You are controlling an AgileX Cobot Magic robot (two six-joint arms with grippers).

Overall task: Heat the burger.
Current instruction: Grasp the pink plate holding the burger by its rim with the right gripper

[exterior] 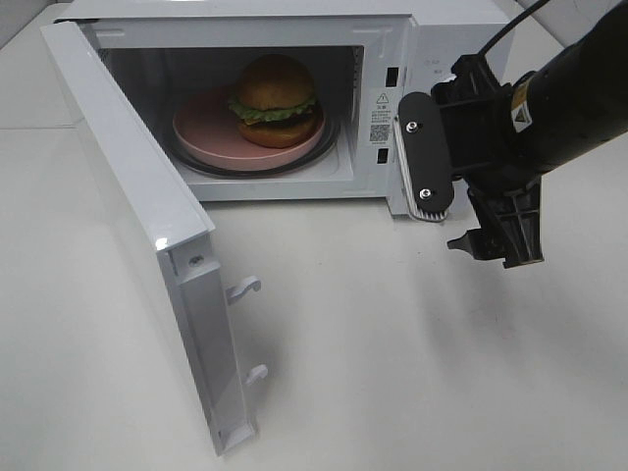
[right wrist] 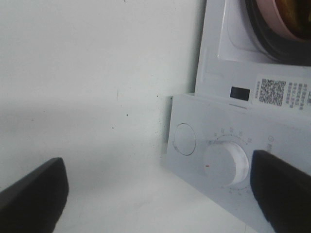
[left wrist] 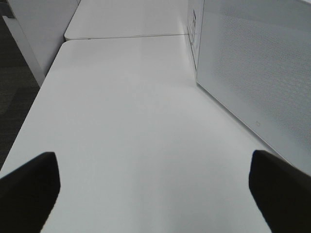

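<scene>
The round burger point(exterior: 275, 98), with its glossy brown bun and green lettuce, sits on a pink round plate point(exterior: 201, 132) inside the white microwave oven point(exterior: 432, 39), so what I judge remains is shutting the white door point(exterior: 128, 196) and setting the heat. That door stands swung fully out from its hinge on the cavity's left side, with its free edge pointing away from the oven over the white counter point(exterior: 392, 343). My left end effector point(left wrist: 155, 189) is spread wide and holds nothing. Its wrist view shows the door's dotted outer face just beside it, so I take the left arm to be the nearer one for pushing the door across. My right end effector point(exterior: 466, 201) is also spread wide and empty. It hangs in front of the control panel, with the white dial point(right wrist: 224, 164) between its fingertips in the wrist view.
</scene>
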